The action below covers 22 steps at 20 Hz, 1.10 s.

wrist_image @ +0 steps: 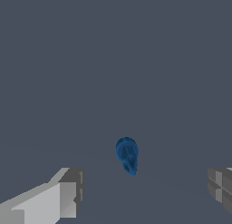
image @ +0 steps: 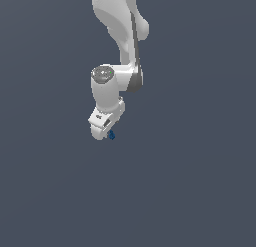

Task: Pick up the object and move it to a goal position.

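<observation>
Item one, the claw (image: 106,132): white, two-fingered, carried at the end of a white arm (image: 120,26) that descends from the top of the exterior view and bends at a round wrist joint. In the wrist view its fingers (wrist_image: 63,193) stand wide apart, one at each side of the picture, with nothing between the pads; it holds nothing. The wide spread reads as preparation for closing around something small. Item two, the object (wrist_image: 127,154): a tiny dark blue irregular blob, rounded at one end and tapering at the other, far smaller than the claw. It lies in the open gap between the two fingers, apart from both, nearer the middle than either side. In the exterior view it shows just beside the claw's tip, toward that view's right. Whether it rests on the grey counter (image: 200,191) cannot be told. Item three, the goal position: no marker shows. Judgement: the grasp is not yet made; closing comes next.
</observation>
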Each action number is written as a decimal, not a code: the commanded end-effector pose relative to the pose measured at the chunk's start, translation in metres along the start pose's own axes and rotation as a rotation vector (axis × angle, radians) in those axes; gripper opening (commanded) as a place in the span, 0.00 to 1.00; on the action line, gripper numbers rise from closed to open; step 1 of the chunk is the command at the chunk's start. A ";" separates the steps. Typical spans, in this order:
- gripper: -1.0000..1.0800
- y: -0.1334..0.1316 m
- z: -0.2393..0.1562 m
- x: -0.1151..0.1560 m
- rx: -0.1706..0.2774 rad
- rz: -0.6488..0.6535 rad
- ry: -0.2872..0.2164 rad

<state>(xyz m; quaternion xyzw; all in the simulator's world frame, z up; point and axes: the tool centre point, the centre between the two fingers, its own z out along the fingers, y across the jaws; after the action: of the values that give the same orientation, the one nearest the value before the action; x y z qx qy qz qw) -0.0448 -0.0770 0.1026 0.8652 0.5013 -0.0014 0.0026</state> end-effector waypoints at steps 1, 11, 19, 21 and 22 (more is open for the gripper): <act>0.96 -0.001 0.003 -0.003 0.001 -0.051 0.001; 0.96 -0.005 0.009 -0.011 0.002 -0.162 0.005; 0.96 -0.005 0.013 -0.011 0.003 -0.167 0.005; 0.96 -0.005 0.018 -0.011 0.003 -0.168 0.005; 0.96 -0.005 0.022 -0.011 0.003 -0.169 0.005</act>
<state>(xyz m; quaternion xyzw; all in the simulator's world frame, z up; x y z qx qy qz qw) -0.0545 -0.0844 0.0856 0.8202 0.5721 0.0002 0.0004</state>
